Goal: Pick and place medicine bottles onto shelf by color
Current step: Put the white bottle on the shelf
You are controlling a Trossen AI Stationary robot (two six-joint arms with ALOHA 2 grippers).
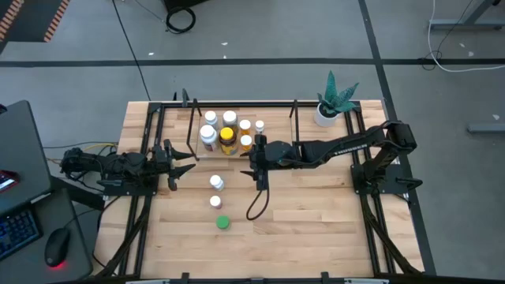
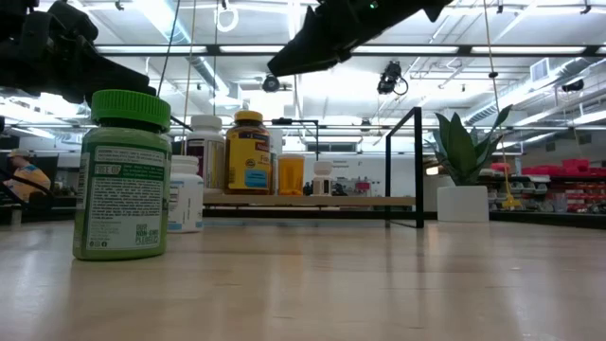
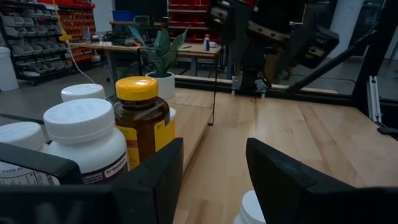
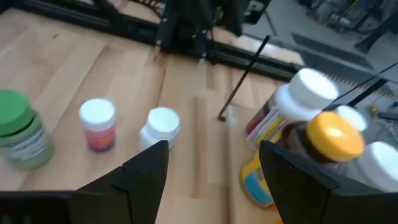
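Closest to the low camera stands a green bottle point(image 2: 121, 176) with a green cap, upright on the bench point(image 1: 316, 229), well in front of the shelf point(image 1: 292, 109). From above it point(image 1: 223, 223) is the nearest of three loose bottles in a rough line: beyond it a small white-capped bottle with a pinkish label point(image 1: 215, 202), then a white bottle point(image 1: 216, 182), each apart from the next.

On the shelf's wood base a cluster of bottles stands upright at its left end: a white-capped one with a dark label point(image 1: 208, 135), an amber bottle with a yellow cap point(image 1: 227, 139) just beside it, and several smaller white-capped ones behind.

Right hand point(image 1: 257, 160) hangs above the bench just in front of that cluster, fingers spread wide and holding nothing. Left hand point(image 1: 183, 165) sits near the shelf's left front corner, its fingers also parted and empty.

A potted plant point(image 1: 334, 99) stands at the bench's far right corner.
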